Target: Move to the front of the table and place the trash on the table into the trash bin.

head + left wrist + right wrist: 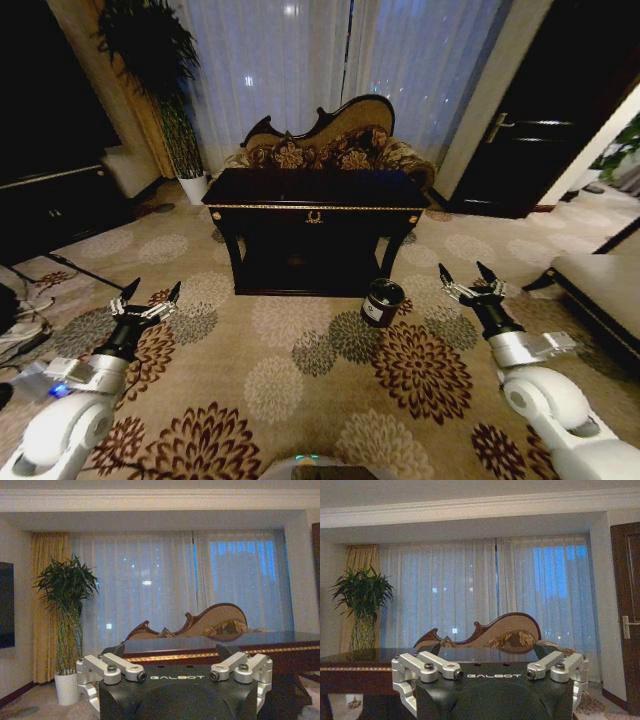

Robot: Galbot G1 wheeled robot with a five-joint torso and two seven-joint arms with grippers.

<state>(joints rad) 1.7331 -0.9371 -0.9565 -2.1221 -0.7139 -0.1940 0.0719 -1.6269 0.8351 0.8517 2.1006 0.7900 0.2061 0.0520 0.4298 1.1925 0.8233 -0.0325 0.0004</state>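
Two grippers, left [149, 294] and right [466, 274], hovered well above the carpet [300, 370], fingers spread open, empty. Beyond them the trash bin [382, 302] stood upright beside the table [315, 188], whose long axis ran left-right.

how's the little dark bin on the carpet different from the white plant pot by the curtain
The small round dark trash bin carries a white label band and stands upright on the patterned carpet by the glossy black table's front right leg. The white plant pot stands upright near the table's far left corner and holds a tall green plant. Both sit on the floor, beyond the two open grippers.
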